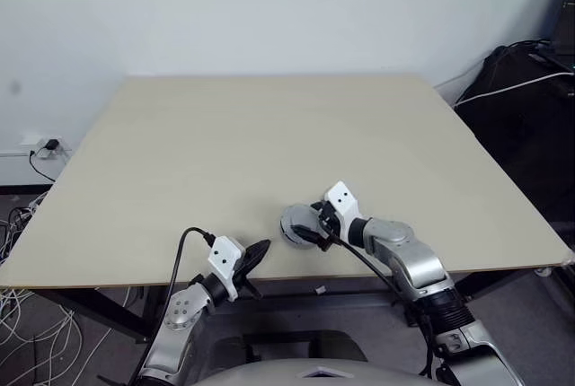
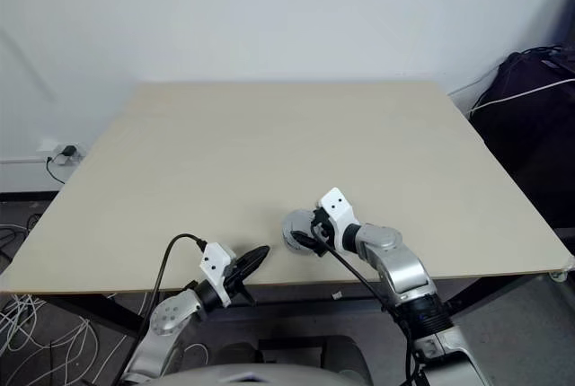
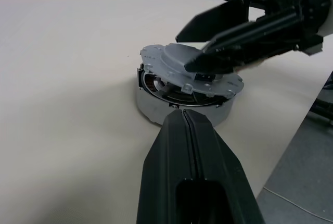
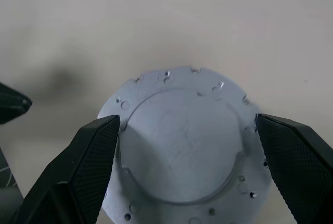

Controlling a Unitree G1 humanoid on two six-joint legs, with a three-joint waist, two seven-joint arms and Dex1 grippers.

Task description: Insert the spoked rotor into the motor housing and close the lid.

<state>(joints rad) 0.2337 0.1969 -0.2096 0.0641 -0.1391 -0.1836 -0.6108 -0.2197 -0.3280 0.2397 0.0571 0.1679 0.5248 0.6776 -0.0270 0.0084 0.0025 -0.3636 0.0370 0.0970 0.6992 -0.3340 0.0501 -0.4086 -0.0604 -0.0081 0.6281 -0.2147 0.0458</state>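
Note:
The motor housing (image 3: 156, 104) is a short silver cylinder near the table's front edge. The grey lid (image 4: 182, 146) lies on top of it. On the side facing my left wrist a gap under the lid shows copper windings (image 3: 152, 84). The spoked rotor is hidden. My right gripper (image 1: 310, 227) hangs just over the lid, open, one finger (image 4: 93, 161) on each side and nothing between them. My left gripper (image 1: 260, 250) is shut and empty, low at the table's edge, pointing at the housing from a short way off.
The tan table (image 1: 269, 135) is bare beyond the housing. A dark bag with a white cable (image 1: 521, 90) stands off the table's right side. A wall socket (image 1: 40, 145) and loose cables (image 1: 18, 314) are at the left.

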